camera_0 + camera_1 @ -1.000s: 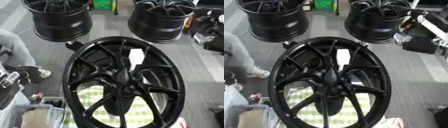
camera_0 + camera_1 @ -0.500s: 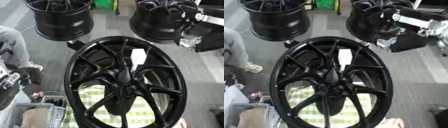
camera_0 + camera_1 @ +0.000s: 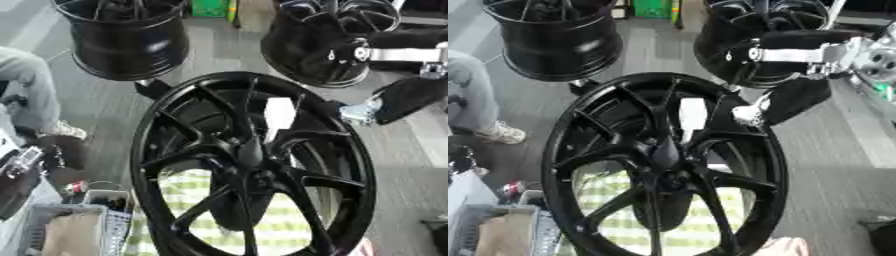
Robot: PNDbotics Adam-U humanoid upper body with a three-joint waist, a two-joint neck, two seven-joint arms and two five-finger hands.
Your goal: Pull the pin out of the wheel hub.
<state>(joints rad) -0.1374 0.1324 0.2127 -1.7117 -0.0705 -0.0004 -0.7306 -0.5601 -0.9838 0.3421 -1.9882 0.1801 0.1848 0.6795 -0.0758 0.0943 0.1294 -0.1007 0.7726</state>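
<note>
The right hand (image 3: 794, 102) was seen at the upper right rim of the wheel (image 3: 667, 165), at the end of a silver and black forearm that came in level from the right edge. The hand hung pale and blurred, angled down toward the rim; whether its fingers were apart or together could not be told. No contact with the wheel could be confirmed.

To the lower left of that hand, between 2 spokes, a white upright piece (image 3: 691, 113) was seen; it was taken to be the pin or its tag, though its nature could not be made out. Below it lay the hub (image 3: 664, 152), where the spokes met.

The pin was judged to be small, stiff and light, best taken by its exposed upper end and drawn straight along its own line. The wheel was judged heavy and rigid, unlikely to shift under the pull.

The left hand (image 3: 19, 165) was partly seen at the left edge, well apart from the wheel, its fingers unclear.

Beyond the right hand, 2 more black wheels (image 3: 553, 40) stood on the floor.
</note>
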